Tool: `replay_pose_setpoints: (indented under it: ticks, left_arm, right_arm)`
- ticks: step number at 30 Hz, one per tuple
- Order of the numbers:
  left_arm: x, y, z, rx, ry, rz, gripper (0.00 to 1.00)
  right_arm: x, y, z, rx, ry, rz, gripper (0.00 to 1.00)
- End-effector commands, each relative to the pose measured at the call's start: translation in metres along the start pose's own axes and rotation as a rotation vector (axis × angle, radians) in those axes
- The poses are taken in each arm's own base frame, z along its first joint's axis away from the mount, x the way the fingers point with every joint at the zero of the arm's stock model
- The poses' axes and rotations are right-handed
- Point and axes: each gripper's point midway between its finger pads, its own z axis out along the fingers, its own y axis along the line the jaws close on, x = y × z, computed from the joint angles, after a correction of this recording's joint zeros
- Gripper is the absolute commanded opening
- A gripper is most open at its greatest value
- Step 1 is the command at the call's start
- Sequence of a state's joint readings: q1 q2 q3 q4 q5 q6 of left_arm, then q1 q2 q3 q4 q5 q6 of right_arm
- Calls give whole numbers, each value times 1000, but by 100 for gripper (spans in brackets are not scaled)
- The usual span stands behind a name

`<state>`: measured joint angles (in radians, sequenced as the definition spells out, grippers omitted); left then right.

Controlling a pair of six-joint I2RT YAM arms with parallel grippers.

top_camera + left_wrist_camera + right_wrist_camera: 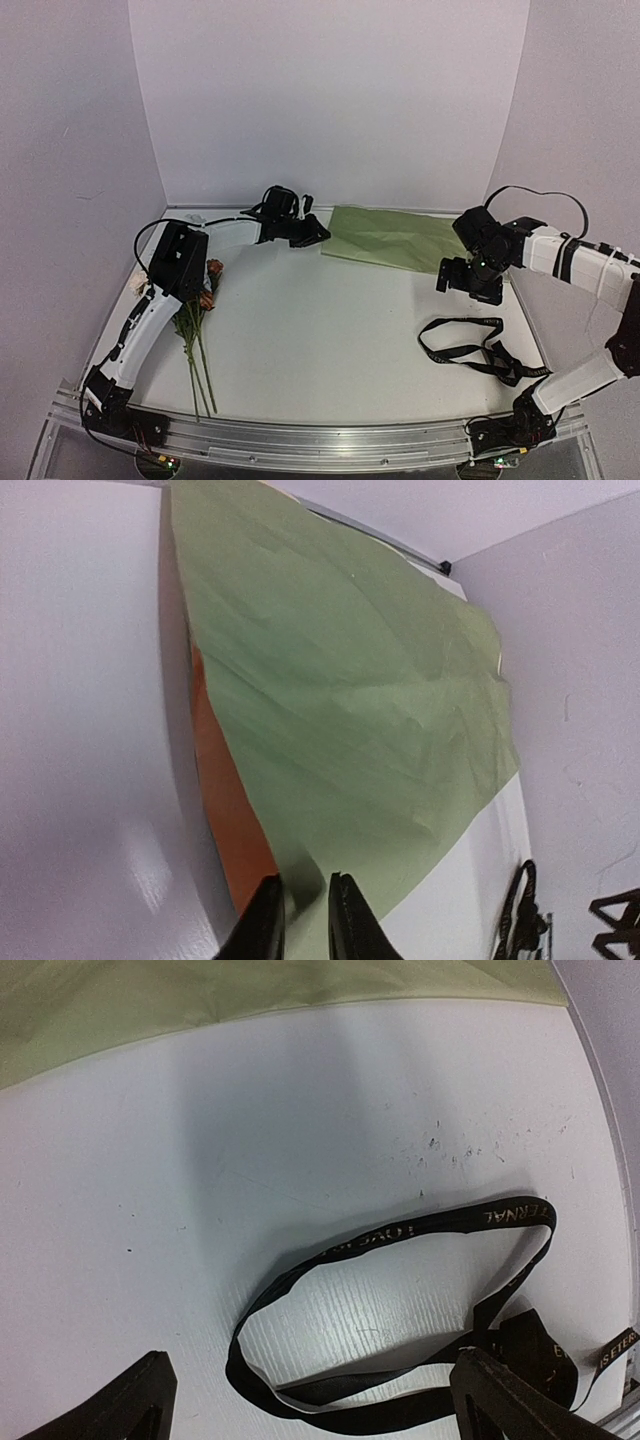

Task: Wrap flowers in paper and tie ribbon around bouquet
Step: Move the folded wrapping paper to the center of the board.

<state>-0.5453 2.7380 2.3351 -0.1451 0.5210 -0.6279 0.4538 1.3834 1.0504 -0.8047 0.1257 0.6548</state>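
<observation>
Paper (390,240) lies flat at far edge of table (320,330), green face up, orange reverse peeking under lifted edge. Left gripper (305,880) nearly pressed together astride paper's near corner, seemingly pinching it, likely to drag sheet toward centre. Right gripper (310,1360) spread wide, empty, above ribbon (400,1232). Flowers (208,295) loose beside left arm, unwrapped. No container in view.

White bench (330,320) with dark scuff specks (445,1152) near its right edge, pale lavender backdrop walls (330,100) behind its far edge, aluminium rail (320,442) along its near edge
</observation>
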Motion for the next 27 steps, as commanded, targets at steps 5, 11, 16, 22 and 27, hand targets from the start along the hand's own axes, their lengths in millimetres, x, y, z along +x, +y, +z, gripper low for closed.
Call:
replay_pose_setpoints:
  ticks: [5,11,16,22,27]
  left_arm:
    - [-18,-40,-27,85,-89,27,0]
    - [-20,-52,-76,21,-179,15,0]
    - [20,-42,-122,-44,-184,-45,0]
    - [79,-48,-164,-78,-143,-74,0]
    - [134,-65,-181,-102,-73,-38,0]
  right_arm:
    - [-3,-6,-5,4,-28,11,98]
    - [-3,-6,1,21,-16,0,98]
    - [-6,0,8,22,-8,-2,98]
    - [-10,1,25,15,3,45,98]
    - [-14,0,47,-9,36,132,98]
